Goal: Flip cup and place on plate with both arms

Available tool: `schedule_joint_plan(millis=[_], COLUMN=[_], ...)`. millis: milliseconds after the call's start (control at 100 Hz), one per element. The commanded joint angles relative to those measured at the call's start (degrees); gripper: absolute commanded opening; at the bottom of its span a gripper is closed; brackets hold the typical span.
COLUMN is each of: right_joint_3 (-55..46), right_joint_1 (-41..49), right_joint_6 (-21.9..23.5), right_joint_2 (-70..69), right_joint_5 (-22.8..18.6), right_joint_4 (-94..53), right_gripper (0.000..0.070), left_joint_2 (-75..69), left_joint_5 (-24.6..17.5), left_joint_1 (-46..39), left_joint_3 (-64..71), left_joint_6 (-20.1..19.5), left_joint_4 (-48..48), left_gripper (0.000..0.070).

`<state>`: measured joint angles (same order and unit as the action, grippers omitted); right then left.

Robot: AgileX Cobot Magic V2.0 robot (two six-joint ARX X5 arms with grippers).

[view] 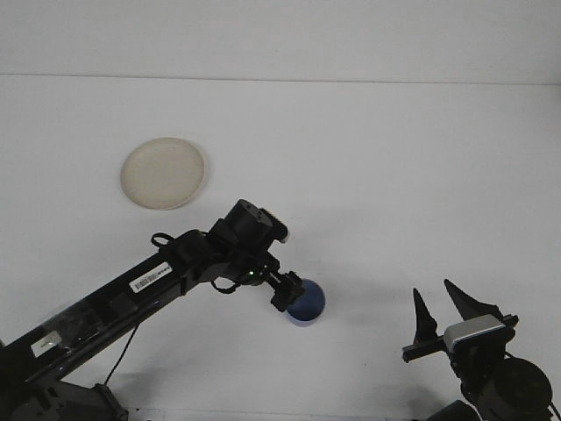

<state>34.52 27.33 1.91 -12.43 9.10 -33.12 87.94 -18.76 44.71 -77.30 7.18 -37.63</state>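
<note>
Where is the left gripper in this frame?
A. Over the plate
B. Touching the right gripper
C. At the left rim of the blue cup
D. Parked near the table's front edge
C: the left gripper sits at the left rim of the blue cup, well away from the plate and from the right gripper.

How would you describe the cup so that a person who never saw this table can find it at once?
Start from the white table and look at its near edge, slightly right of centre. There the left gripper reaches the rim of a small blue cup, which stands with its opening up. It is the only blue thing; the pale round plate lies far back on the left.
</note>
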Motion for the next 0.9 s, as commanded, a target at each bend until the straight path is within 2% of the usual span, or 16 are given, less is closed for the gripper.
schedule_joint_plan(millis=[0, 290, 510, 550, 620, 680, 740, 800, 890], right_joint_3=[0.26, 0.26, 0.26, 0.26, 0.26, 0.26, 0.26, 0.26, 0.26], right_joint_1=[0.31, 0.31, 0.31, 0.31, 0.31, 0.31, 0.31, 0.31, 0.31], right_joint_6=[-0.28, -0.26, -0.26, -0.26, -0.26, -0.26, -0.26, -0.26, -0.26], right_joint_2=[0.07, 0.07, 0.07, 0.07, 0.07, 0.07, 0.07, 0.07, 0.07], right_joint_5=[-0.02, -0.02, -0.02, -0.02, -0.02, -0.02, -0.02, -0.02, -0.02], right_joint_4=[0.72, 0.72, 0.72, 0.7, 0.7, 0.7, 0.7, 0.7, 0.7], right_gripper=[0.0358, 0.0358, 0.0358, 0.0358, 0.0358, 0.0358, 0.0358, 0.0358, 0.0358], left_joint_2=[1.95, 5.07, 7.61, 7.98, 8.68, 8.9, 9.03, 9.03, 9.03], left_joint_5=[0.15, 4.48, 5.46, 5.62, 5.73, 5.77, 5.79, 6.8, 10.88], left_joint_1=[1.27, 4.57, 5.38, 5.57, 5.9, 5.95, 5.95, 5.95, 5.92], left_joint_3=[-1.42, -1.42, -1.42, -1.42, -1.42, -1.42, -1.42, -1.42, -1.53], left_joint_6=[-0.96, -1.77, -1.77, -1.79, -1.79, -1.79, -1.79, -1.77, -1.79], left_joint_4=[-0.07, 0.15, 0.11, 0.04, 0.09, 0.13, 0.28, 0.35, 0.24], left_gripper=[0.0519, 0.0515, 0.0483, 0.0434, 0.0293, 0.0127, 0.0, 0.0013, 0.0013])
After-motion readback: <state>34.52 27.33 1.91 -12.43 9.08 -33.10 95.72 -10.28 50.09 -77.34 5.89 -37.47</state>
